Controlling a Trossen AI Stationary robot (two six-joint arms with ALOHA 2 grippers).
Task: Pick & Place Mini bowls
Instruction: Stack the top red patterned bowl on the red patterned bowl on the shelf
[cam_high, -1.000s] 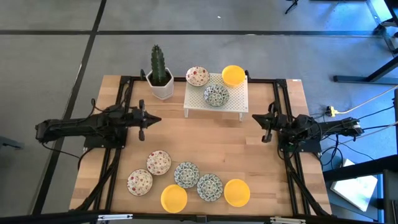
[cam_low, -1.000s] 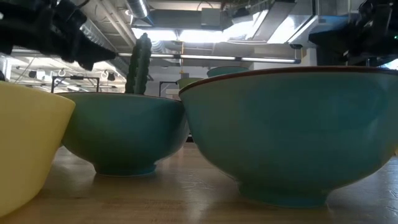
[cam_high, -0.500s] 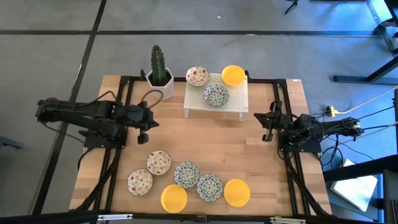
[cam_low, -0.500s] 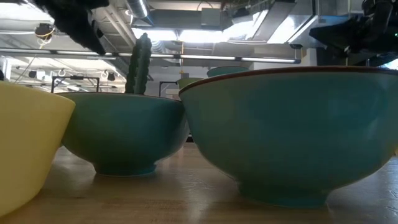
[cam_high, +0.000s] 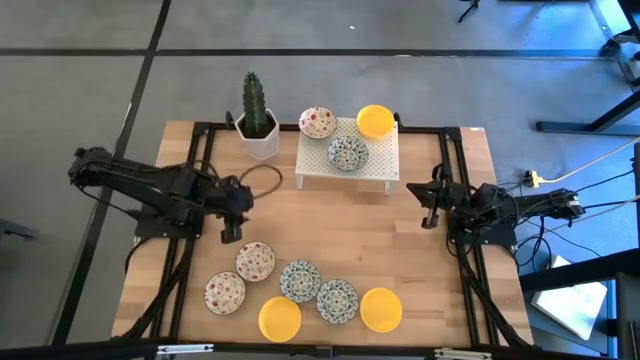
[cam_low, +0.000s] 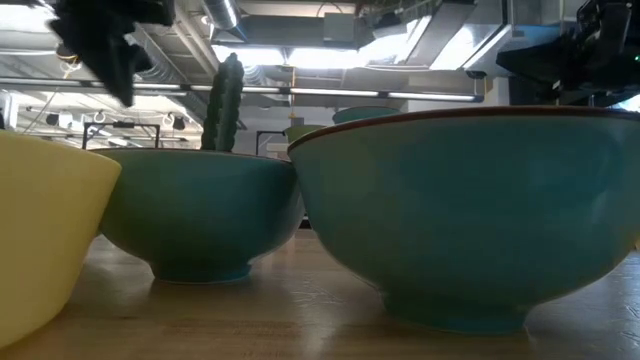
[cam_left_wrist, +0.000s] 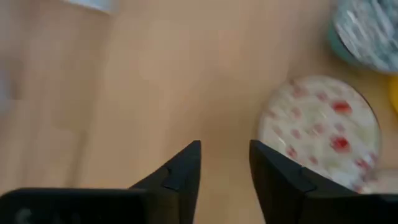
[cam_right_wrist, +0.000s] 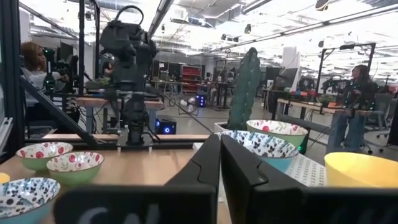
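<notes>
Several mini bowls sit in a cluster near the table's front edge: two red-specked (cam_high: 255, 261) (cam_high: 225, 293), two blue-green (cam_high: 300, 281) (cam_high: 338, 300), two yellow (cam_high: 280, 318) (cam_high: 381, 309). Three more rest on the white rack (cam_high: 380, 168): red-specked (cam_high: 318, 122), blue-green (cam_high: 348, 153), yellow (cam_high: 375, 121). My left gripper (cam_high: 231, 234) points steeply down above bare wood, just left of and behind the nearer red-specked bowl (cam_left_wrist: 318, 130); it (cam_left_wrist: 224, 163) is open and holds nothing. My right gripper (cam_high: 429, 218) waits at the right, shut (cam_right_wrist: 219, 142), holding nothing.
A cactus in a white hexagonal pot (cam_high: 258, 125) stands at the back, left of the rack. Black frame rails (cam_high: 200, 150) run along both table sides. Bare wood lies in the table's middle (cam_high: 340, 225). People sit in the room beyond (cam_right_wrist: 34, 59).
My left gripper has swung from pointing level toward the table's middle to pointing steeply down, and has moved toward the near edge, closer to the red-specked bowl. The bowls have not moved.
</notes>
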